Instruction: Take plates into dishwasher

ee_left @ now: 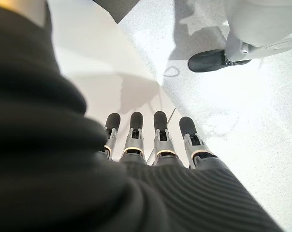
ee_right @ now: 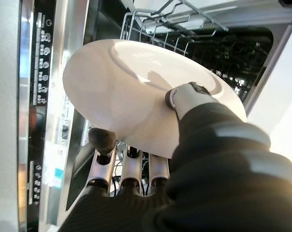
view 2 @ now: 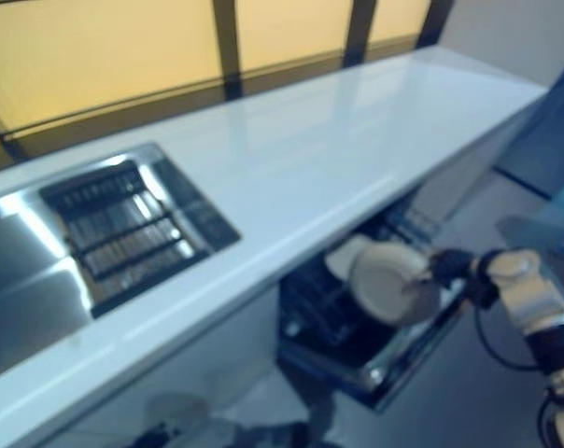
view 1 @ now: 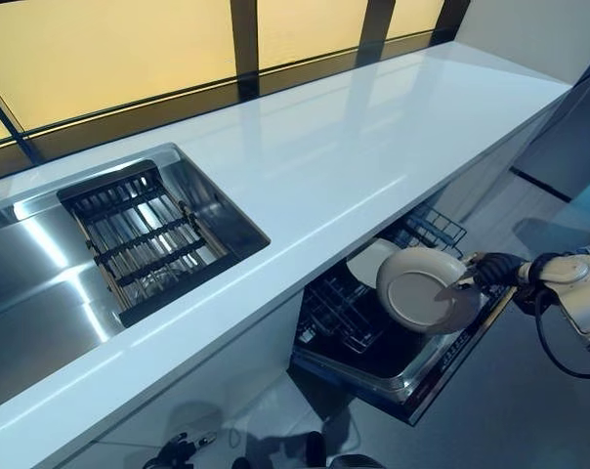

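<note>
My right hand (view 1: 497,270) is shut on a white plate (view 1: 424,289). It pinches the rim between thumb (ee_right: 185,98) and fingers (ee_right: 103,143). The plate (ee_right: 131,92) is tilted on edge just above the lower rack (view 1: 346,318) of the open dishwasher (view 1: 378,379) under the counter. A second white plate (view 1: 367,260) stands in the rack behind it, partly hidden. My left hand (ee_left: 146,145) hangs low by the floor with straight fingers and holds nothing.
The white countertop (view 1: 354,147) runs above the dishwasher. A steel sink (view 1: 41,283) with a dark dish rack (view 1: 148,239) is set in it at the left. A wire basket (view 1: 434,230) shows at the dishwasher's far side.
</note>
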